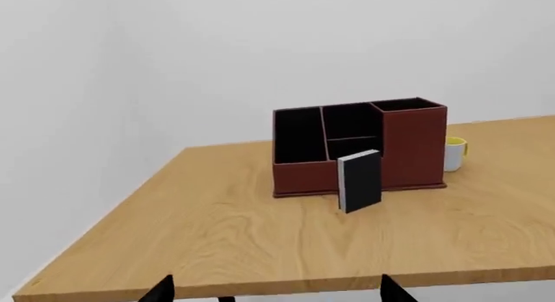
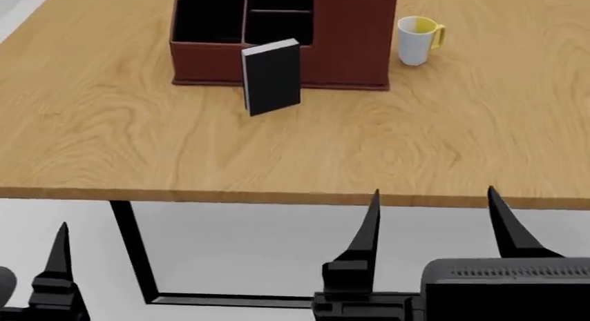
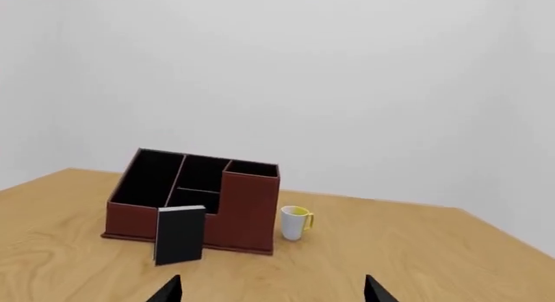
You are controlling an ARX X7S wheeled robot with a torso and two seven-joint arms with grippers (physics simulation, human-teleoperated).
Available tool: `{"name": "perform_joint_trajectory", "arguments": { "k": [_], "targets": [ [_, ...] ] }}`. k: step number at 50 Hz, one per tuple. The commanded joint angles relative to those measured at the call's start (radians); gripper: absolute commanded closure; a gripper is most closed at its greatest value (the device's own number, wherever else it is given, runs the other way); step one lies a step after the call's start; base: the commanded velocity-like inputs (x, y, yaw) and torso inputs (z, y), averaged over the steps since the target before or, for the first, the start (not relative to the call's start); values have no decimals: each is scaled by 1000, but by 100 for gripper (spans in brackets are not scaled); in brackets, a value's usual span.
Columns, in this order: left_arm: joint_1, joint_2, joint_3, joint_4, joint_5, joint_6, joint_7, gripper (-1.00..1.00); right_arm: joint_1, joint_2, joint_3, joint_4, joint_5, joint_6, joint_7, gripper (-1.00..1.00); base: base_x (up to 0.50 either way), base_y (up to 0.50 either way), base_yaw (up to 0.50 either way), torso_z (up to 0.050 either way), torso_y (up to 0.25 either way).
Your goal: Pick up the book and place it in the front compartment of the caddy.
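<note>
The black book (image 2: pixel 272 76) stands on edge on the wooden table, slightly tilted, against the front wall of the reddish-brown caddy (image 2: pixel 346 31), before its middle column. The left wrist view has the book (image 1: pixel 360 180) and caddy (image 1: pixel 407 146) well ahead; so does the right wrist view, book (image 3: pixel 179 234) and caddy (image 3: pixel 247 211). My right gripper (image 2: pixel 433 217) is open and empty, short of the table's near edge. My left gripper (image 1: pixel 275 289) is open too, far from the book, with one of its fingers (image 2: pixel 60 255) showing at the lower left of the head view.
A white mug with yellow inside (image 2: pixel 416 39) stands just right of the caddy, also in the wrist views as mug (image 1: pixel 454 152) and mug (image 3: pixel 295 222). The table's front edge (image 2: pixel 276 195) lies between my grippers and the book. A black table frame (image 2: pixel 134 255) runs underneath.
</note>
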Motion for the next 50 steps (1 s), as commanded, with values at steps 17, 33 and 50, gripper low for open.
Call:
{"name": "perform_joint_trajectory", "arguments": {
  "k": [17,33,50],
  "targets": [
    [-14,-2,3,31,-22,-31,-24,-100,27,54,-43,-38,7,52,55,-100,500,18,0,0,1],
    [-13,-5,0,31,-39,-28,-29,-100,20,44,2,-33,57,40,53,-100,500,135,0,0,2],
    [-27,-9,7,41,-51,-42,-43,-100,27,47,28,-35,96,43,66,-100,500,30,0,0,1]
  ]
}}
